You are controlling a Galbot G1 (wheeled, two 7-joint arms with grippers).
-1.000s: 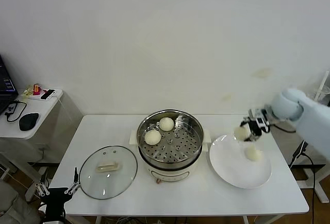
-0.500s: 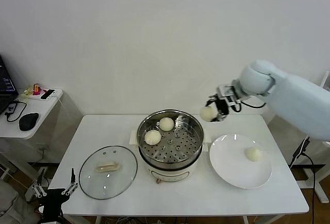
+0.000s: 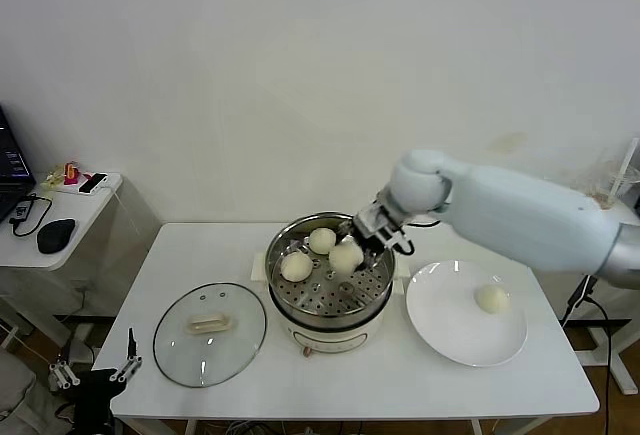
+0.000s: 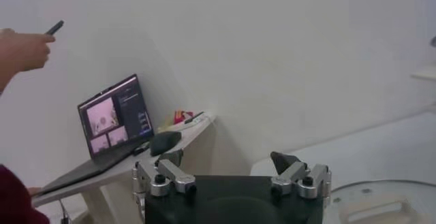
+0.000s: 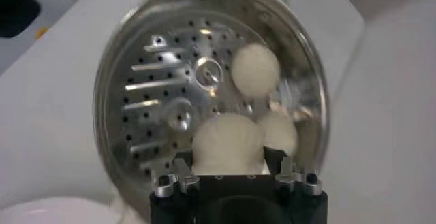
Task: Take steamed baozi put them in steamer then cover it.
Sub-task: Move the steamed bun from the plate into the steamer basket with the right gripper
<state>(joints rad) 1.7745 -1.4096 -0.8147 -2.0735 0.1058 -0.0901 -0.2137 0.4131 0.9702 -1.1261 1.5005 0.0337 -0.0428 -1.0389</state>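
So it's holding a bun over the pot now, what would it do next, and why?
Probably lower it a little and open its jaws. The right gripper holds a steamed baozi just above the steamer, beside two buns already on the tray, with bare tray below. One more waits on the plate.

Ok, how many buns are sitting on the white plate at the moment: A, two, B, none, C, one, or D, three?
C: the head view shows a single bun lying on the white plate; two more rest on the steamer tray, and the right tool holds another over it.
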